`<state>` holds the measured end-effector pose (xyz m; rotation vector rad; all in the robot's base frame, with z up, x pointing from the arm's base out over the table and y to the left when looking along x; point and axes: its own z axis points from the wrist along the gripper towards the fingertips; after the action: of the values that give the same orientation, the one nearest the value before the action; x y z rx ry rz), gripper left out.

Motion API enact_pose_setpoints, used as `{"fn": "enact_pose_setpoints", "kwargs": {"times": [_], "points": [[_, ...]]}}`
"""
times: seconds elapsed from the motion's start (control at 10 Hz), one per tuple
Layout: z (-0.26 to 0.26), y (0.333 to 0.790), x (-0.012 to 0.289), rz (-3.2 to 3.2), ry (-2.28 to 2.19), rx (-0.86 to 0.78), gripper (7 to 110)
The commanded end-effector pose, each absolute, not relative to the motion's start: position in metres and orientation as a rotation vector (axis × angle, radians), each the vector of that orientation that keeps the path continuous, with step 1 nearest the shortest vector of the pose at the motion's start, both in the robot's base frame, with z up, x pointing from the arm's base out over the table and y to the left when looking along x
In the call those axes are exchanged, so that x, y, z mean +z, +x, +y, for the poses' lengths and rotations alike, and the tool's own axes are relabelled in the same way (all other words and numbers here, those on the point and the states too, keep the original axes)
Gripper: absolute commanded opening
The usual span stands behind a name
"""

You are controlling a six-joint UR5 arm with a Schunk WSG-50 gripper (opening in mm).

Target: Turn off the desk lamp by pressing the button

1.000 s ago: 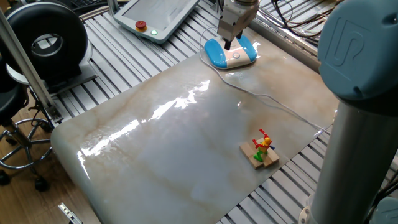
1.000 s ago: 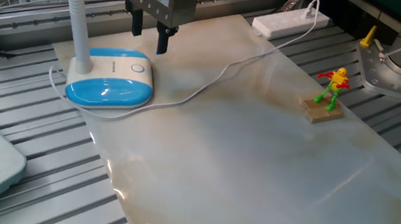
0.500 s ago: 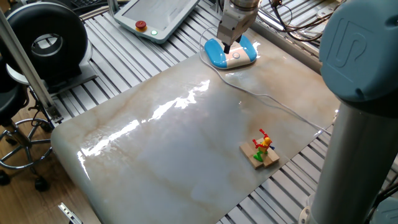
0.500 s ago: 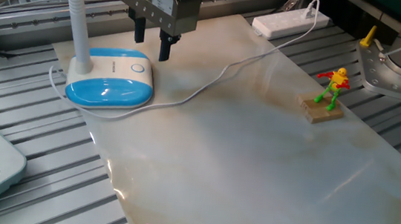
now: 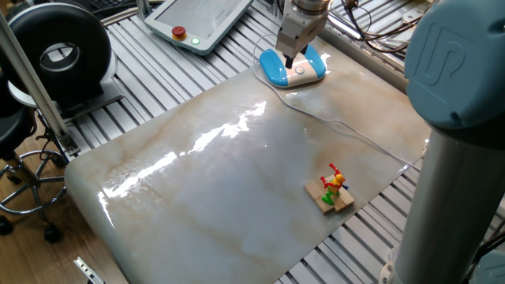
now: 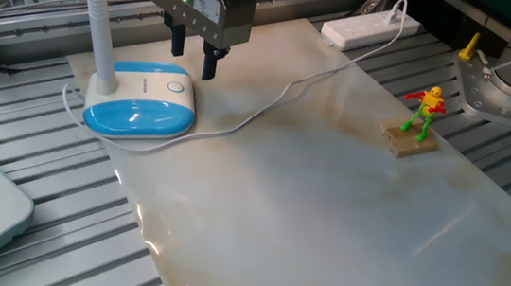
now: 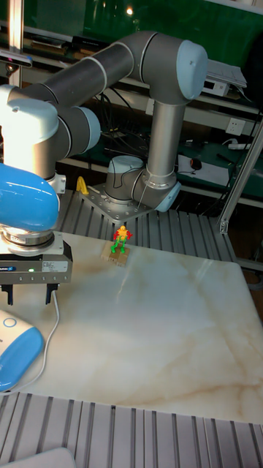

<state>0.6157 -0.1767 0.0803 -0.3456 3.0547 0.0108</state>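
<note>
The desk lamp (image 6: pixel 141 104) stands at the far left of the marble slab, with a blue-and-white oval base and a white neck (image 6: pixel 97 22). Its small round button (image 6: pixel 177 86) sits on the white middle band of the base. My gripper (image 6: pixel 194 56) hangs just above and behind the button, open, with nothing between its two dark fingers (image 6: pixel 209 64). From the opposite side, the gripper (image 5: pixel 289 57) overlaps the lamp base (image 5: pixel 293 68). The tall fixed view has the gripper (image 7: pixel 29 294) above the base (image 7: pixel 18 356), a clear gap showing between the fingertips.
The lamp's thin white cord (image 6: pixel 279 98) runs across the slab to a power strip (image 6: pixel 370 28). A toy figure on a wooden block (image 6: pixel 416 122) stands at the right. A white pendant (image 5: pixel 197 20) lies beyond the slab.
The gripper has come down slightly and shifted toward the button side of the lamp base; over the last half second it has barely moved. The fingers stay open.
</note>
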Motion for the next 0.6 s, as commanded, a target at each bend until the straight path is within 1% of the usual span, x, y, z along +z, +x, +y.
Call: {"fn": "enact_pose_setpoints", "kwargs": {"times": [0.0,0.5], "points": [[-0.182,0.607,0.084,3.092,-0.352,-0.004,66],[-0.177,0.596,0.084,3.14,-0.291,0.037,66]]}}
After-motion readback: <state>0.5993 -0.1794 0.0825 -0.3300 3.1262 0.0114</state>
